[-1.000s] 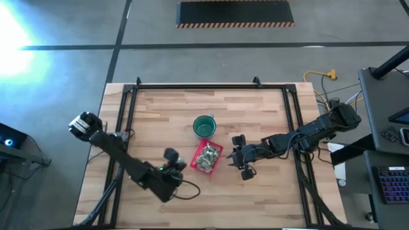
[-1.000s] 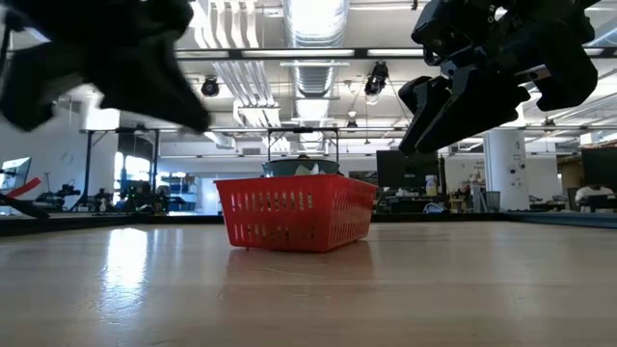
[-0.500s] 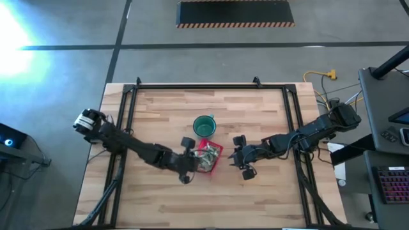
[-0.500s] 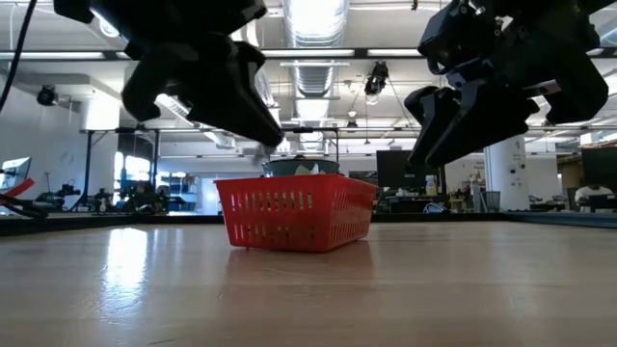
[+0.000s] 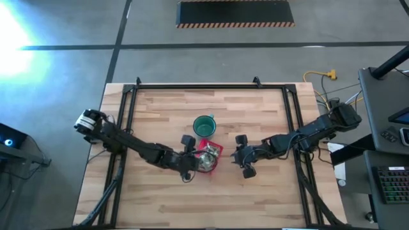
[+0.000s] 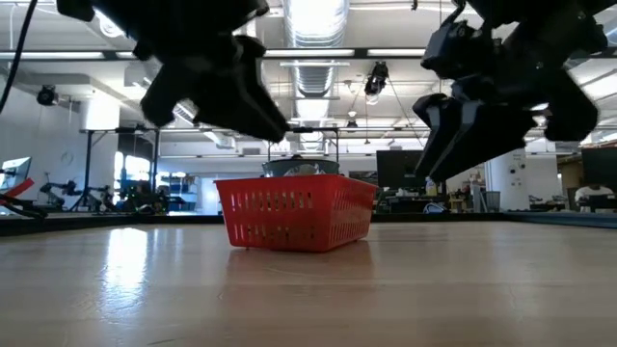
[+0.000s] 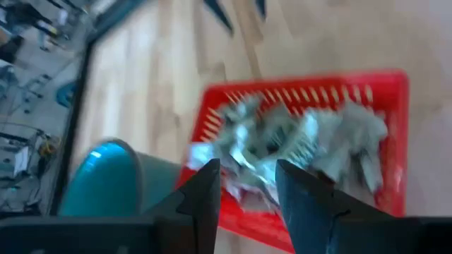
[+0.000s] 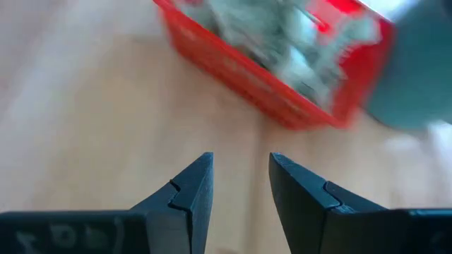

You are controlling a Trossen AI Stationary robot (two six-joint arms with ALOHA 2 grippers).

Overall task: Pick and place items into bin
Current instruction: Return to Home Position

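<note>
Up over the left side of the red bin (image 6: 294, 208), the left gripper (image 5: 190, 160) hangs open and holds nothing. The right gripper (image 5: 238, 155) hangs just right of the bin, open and empty too. The bin holds a heap of small green-and-white items (image 7: 296, 141). A green cup (image 5: 204, 126) stands close behind it.

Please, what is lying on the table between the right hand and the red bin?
Nothing: only bare wooden table lies between the right hand and the red bin. The right wrist view shows this most plainly, and the high view agrees.
</note>
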